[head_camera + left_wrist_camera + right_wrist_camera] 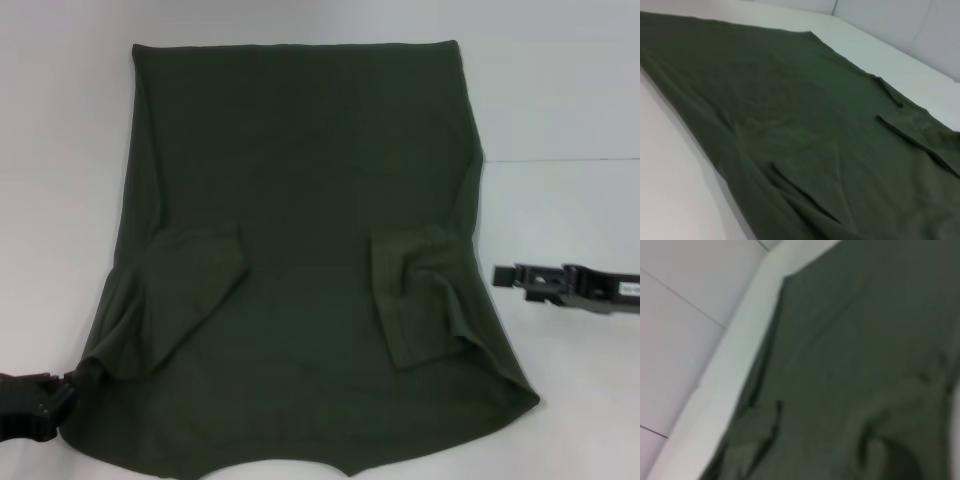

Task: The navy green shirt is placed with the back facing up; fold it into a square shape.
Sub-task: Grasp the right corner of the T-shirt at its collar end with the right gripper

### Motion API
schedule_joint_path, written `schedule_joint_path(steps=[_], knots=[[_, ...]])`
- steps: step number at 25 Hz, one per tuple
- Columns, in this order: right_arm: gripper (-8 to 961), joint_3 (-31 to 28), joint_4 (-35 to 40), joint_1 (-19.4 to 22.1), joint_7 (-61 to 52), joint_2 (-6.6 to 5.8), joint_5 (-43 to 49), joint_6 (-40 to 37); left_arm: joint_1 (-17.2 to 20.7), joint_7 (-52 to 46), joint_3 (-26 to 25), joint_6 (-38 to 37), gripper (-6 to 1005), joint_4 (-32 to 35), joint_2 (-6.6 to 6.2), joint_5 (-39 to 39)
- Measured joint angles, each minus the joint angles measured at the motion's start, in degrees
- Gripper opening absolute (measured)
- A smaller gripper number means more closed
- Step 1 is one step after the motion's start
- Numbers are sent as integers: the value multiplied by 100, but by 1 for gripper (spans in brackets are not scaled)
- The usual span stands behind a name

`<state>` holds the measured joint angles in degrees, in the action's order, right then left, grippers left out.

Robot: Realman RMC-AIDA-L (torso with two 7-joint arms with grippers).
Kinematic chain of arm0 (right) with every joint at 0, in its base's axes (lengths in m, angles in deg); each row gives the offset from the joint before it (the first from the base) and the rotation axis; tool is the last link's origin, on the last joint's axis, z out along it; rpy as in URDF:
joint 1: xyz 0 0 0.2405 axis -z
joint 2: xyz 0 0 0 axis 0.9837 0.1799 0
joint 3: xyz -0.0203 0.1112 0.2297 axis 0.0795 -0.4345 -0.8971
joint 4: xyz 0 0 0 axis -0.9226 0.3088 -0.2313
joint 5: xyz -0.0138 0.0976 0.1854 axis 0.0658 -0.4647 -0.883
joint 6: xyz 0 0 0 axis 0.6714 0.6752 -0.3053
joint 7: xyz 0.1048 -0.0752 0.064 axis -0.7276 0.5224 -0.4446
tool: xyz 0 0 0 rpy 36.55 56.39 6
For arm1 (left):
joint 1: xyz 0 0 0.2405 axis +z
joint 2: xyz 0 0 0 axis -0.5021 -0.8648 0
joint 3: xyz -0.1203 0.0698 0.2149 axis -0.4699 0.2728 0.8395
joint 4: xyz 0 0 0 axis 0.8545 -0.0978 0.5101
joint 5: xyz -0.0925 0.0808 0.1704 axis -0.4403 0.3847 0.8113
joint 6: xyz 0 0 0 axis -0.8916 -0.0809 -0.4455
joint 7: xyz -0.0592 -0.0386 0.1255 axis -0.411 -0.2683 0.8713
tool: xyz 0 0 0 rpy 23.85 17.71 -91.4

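The navy green shirt (300, 250) lies flat on the white table, plain side up, with both sleeves folded inward onto the body. The left wrist view shows the shirt (805, 135) with its sleeve folds, and the right wrist view shows the shirt (865, 365) beside a white wall. My left gripper (62, 392) sits at the near left corner of the shirt, touching its bunched edge. My right gripper (500, 273) hovers above the table just off the shirt's right edge, pointing toward it.
White table (570, 400) surrounds the shirt on both sides. A seam line crosses the table at the right (560, 159). A white wall panel (685, 340) rises beyond the shirt's far edge.
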<state>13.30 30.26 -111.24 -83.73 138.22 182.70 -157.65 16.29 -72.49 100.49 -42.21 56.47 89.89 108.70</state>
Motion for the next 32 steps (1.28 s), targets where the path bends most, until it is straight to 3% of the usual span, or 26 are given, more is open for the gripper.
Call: schedule_joint_path(steps=[6,10,32], knots=[[900,-32,28,275,-299,-176,332,-218,-69,-7,-50,46,27,55,73,-9],[898,-32,9,384,-364,-227,370,-494,-104,-7,-50,76,26,87,88,-11],[891,14,-36,231,-717,-151,936,-826,-164,-6,-50,158,26,106,56,-10]])
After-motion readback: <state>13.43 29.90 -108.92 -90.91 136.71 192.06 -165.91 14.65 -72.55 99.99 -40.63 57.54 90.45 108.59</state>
